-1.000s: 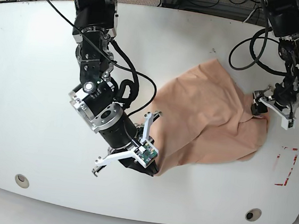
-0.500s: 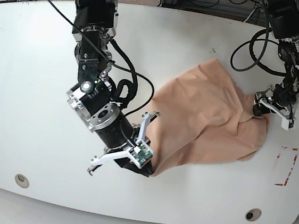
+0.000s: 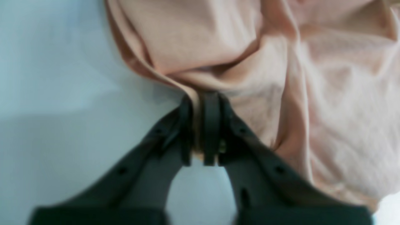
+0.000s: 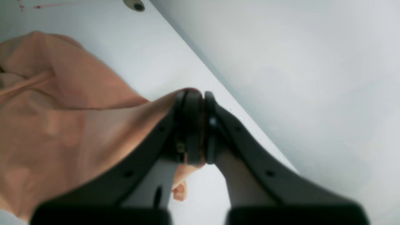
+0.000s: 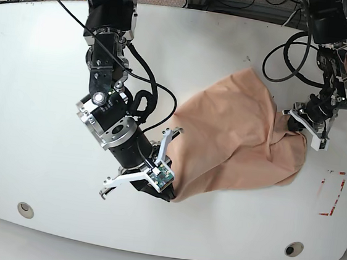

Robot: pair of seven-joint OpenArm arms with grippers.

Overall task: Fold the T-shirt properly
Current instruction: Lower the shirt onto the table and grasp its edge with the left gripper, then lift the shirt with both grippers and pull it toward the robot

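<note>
The peach-pink T-shirt (image 5: 241,134) lies crumpled on the white table, stretched between both arms. No print shows on it. My left gripper (image 5: 293,125) is shut on a bunched fold at the shirt's right edge; in the left wrist view the left gripper (image 3: 201,131) pinches a ridge of T-shirt (image 3: 281,62) cloth between its black fingers. My right gripper (image 5: 168,196) is shut on the shirt's lower left corner; in the right wrist view the right gripper (image 4: 195,125) clamps an edge of the T-shirt (image 4: 62,109), with a bit of cloth poking out below.
The white table (image 5: 35,90) has round holes near its front corners, one hole (image 5: 25,209) at left and another hole (image 5: 294,249) at right. A red tape mark (image 5: 333,193) sits at the right. Cables (image 5: 293,49) hang by the left arm. The table edge (image 4: 225,90) runs close to the right gripper.
The left gripper has pulled its fold of the shirt leftward. The right gripper has drifted a little left with the shirt's corner, the cloth staying about as wide.
</note>
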